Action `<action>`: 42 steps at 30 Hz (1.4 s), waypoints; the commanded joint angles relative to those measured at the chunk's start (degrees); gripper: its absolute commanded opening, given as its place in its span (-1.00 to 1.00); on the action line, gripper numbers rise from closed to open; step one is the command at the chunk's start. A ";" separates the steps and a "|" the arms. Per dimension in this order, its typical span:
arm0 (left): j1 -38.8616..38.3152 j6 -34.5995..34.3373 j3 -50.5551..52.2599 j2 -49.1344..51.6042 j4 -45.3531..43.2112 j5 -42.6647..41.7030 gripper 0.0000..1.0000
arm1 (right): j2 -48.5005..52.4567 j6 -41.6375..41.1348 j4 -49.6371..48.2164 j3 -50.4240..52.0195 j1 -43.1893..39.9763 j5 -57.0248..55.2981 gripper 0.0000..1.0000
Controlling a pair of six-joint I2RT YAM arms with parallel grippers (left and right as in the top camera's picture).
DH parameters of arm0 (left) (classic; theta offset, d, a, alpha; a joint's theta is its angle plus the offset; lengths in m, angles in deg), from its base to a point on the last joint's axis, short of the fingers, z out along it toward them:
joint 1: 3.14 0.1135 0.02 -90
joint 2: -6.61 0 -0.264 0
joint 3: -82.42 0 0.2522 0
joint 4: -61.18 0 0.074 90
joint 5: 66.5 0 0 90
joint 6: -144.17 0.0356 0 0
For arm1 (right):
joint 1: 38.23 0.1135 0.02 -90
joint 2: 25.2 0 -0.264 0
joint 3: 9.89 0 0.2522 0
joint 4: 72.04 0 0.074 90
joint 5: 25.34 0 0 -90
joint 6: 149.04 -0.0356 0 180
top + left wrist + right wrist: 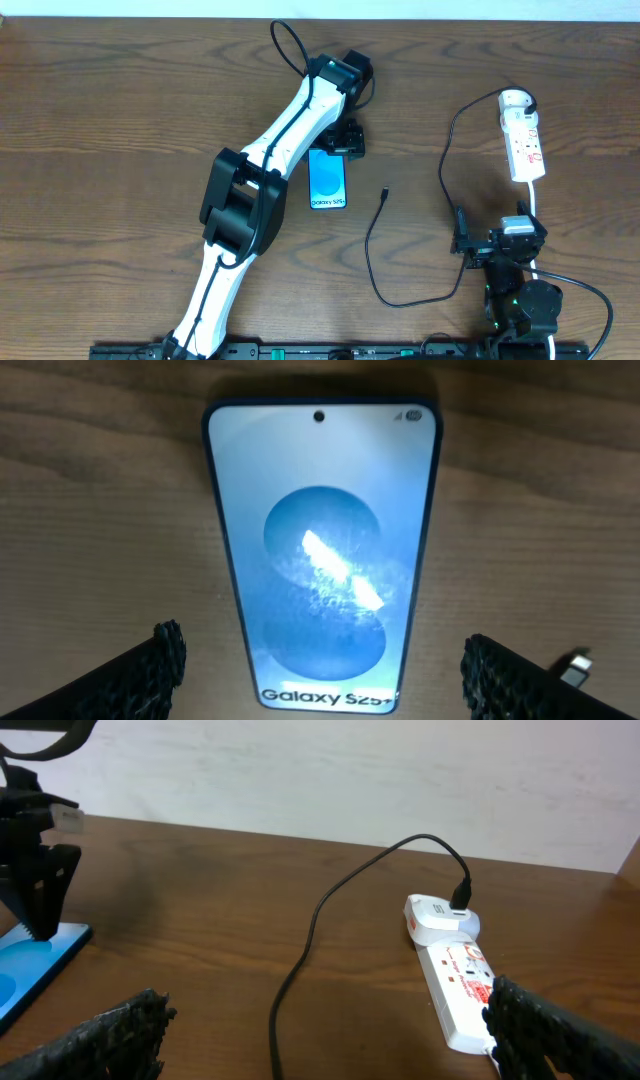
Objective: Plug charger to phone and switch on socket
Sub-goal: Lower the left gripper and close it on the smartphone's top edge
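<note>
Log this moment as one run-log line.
left arm: jaws open, over phone | right arm: jaws open, near socket | charger: tip on table, off phone

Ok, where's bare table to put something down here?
The widest bare wood lies left of the left arm. A smaller patch lies between the phone and the charger rising to the socket. It's crowded around the right gripper.
</note>
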 commanded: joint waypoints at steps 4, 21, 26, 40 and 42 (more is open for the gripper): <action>0.09 -0.94 0.07 0.68 -0.90 0.74 0.81 | -0.15 0.61 0.24 0.02 0.57 -0.24 0.98; 0.09 -4.33 4.72 0.68 -5.51 1.38 0.81 | -0.15 0.61 0.24 0.02 0.57 -0.24 0.98; 0.09 -4.35 6.47 0.68 -7.37 1.38 0.81 | -0.15 0.61 0.24 0.02 0.57 -0.24 0.99; 0.09 -4.68 12.48 0.68 -12.63 3.91 0.81 | -0.15 0.61 0.24 0.02 0.57 -0.24 0.99; 0.02 -6.40 13.38 0.68 -13.00 3.89 0.81 | -0.11 0.61 0.24 0.02 0.57 -0.24 0.99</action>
